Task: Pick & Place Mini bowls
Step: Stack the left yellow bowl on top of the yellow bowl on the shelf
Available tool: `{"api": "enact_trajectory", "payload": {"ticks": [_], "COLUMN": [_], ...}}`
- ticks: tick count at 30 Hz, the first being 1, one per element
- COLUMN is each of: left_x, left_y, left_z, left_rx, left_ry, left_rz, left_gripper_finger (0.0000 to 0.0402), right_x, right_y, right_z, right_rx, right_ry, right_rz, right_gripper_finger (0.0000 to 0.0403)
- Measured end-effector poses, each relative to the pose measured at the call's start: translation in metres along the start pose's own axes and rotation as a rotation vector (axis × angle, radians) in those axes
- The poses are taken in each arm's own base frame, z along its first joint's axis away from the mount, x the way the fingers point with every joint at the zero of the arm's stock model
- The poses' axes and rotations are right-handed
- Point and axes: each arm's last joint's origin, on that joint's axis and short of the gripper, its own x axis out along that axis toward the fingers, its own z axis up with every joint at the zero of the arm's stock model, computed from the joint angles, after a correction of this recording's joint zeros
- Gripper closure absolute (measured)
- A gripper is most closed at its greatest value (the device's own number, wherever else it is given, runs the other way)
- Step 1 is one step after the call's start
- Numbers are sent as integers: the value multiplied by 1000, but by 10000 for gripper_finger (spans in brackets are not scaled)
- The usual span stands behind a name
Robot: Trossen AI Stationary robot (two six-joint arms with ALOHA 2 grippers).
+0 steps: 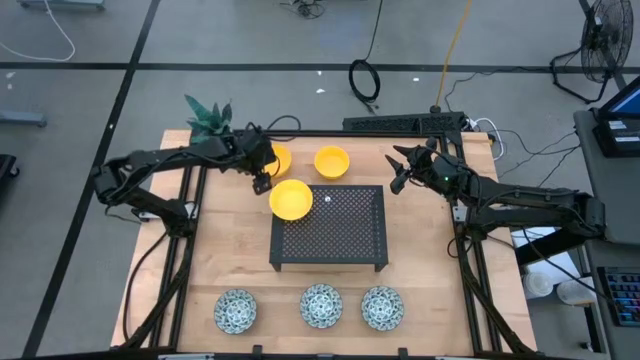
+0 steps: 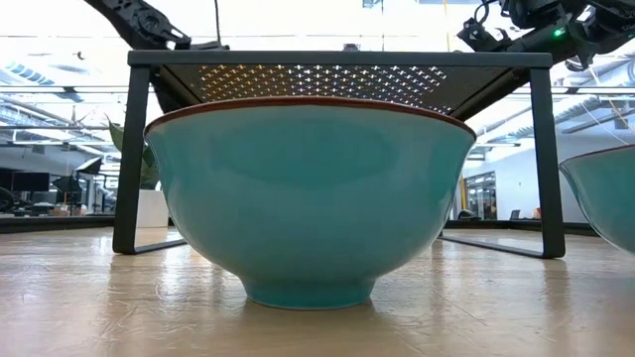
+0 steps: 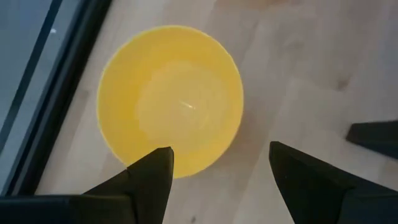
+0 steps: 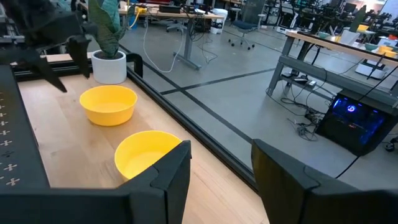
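Three yellow mini bowls [image 1: 331,161] lie near the far edge of the wooden table [image 1: 230,260]: one beside the potted plant [image 1: 207,117] and mostly hidden under the left arm, one in the open middle, and one [image 1: 290,199] resting at the far left corner of the black perforated rack [image 1: 330,228]. Three patterned mini bowls [image 1: 321,305] stand in a row along the near edge, well apart from the yellow ones. The left hand [image 1: 262,180] hangs above the table just beside the corner bowl, its fingers [image 3: 149,180] spread and empty over a yellow bowl seen from above. The right hand [image 1: 399,168] hovers off the rack's far right corner, fingers [image 4: 168,177] likewise parted, holding nothing.
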Motion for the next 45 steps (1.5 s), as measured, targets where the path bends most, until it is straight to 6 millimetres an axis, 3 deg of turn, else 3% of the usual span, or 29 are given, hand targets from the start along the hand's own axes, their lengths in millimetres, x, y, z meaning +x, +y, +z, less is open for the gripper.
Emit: {"api": "enact_trajectory", "payload": {"ticks": [13,24,33,40,45], "left_x": [23,55,54,52,49], "left_y": [-1,-4,-13,-22,-26], "left_z": [-18,-26,-26,-31,-42], "left_rx": [-37,30,72,94,-6], "left_ry": [-13,109,118,191,315], "left_rz": [29,16,-1,-31,-52], "left_gripper_finger": [135,135,139,212,273], "right_x": [0,0,0,0,0], "right_y": [0,0,0,0,0], "right_z": [0,0,0,0,0], "right_rx": [0,7,7,8,8], "right_ry": [-3,-3,-3,-3,-2], "right_rz": [0,0,0,0,0], "right_gripper_finger": [248,248,248,248,248]}}
